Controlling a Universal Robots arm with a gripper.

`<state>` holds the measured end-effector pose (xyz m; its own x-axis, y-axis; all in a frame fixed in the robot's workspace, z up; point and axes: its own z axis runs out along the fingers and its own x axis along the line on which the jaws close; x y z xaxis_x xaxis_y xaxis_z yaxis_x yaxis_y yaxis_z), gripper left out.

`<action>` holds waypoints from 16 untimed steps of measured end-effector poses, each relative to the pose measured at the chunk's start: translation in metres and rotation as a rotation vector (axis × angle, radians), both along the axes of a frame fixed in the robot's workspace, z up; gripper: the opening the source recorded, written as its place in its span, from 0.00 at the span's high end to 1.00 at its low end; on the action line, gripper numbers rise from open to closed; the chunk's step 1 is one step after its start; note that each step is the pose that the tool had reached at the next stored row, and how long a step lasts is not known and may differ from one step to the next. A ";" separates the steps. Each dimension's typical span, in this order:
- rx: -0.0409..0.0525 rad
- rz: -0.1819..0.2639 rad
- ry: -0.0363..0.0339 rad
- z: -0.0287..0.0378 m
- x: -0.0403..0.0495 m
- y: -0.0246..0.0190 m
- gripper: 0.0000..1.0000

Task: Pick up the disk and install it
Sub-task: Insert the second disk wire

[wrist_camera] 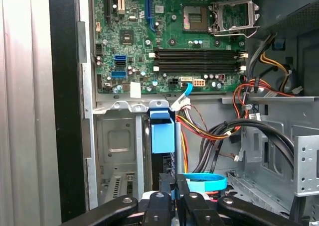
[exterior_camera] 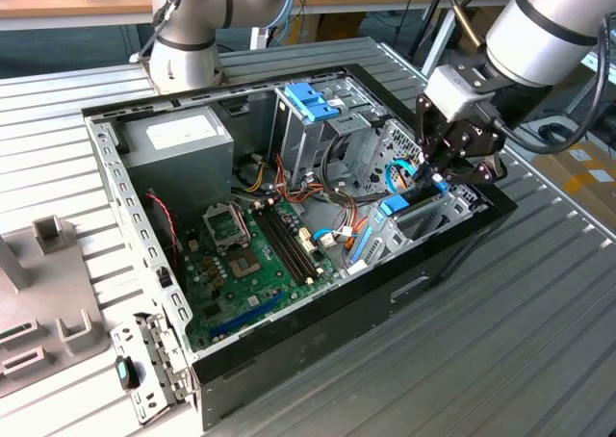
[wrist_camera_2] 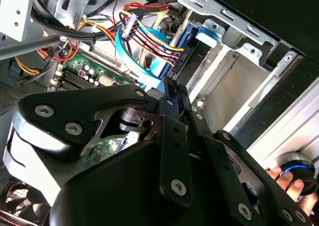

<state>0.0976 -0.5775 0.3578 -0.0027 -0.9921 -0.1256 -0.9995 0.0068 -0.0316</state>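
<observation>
The disk stands on edge in the drive bay at the case's front corner. Its blue carrier frame shows in the first wrist view, and in the exterior view as a blue strip. In the second wrist view the disk has coloured cables plugged into its end. My gripper hangs just over the bay, on the exterior view's right. The black fingers are nearly closed with a small gap, right at the disk's near end; I cannot tell whether they touch it. Something thin most likely sits between them.
The open computer case lies on a slatted metal table. Inside are the motherboard, a grey power-supply box and a tall drive cage with a blue clip. A looped blue cable and wire bundles crowd the bay. A hand holds a round device outside the case.
</observation>
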 end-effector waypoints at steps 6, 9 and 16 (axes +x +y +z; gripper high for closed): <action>0.0001 0.012 0.0000 -0.0021 0.0009 0.0000 0.84; 0.0002 0.012 0.0000 -0.0035 0.0010 0.0000 0.84; 0.0001 0.012 0.0000 -0.0061 0.0016 0.0000 0.84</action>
<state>0.0992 -0.5775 0.3517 0.0096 -0.9920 -0.1257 -0.9995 -0.0056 -0.0316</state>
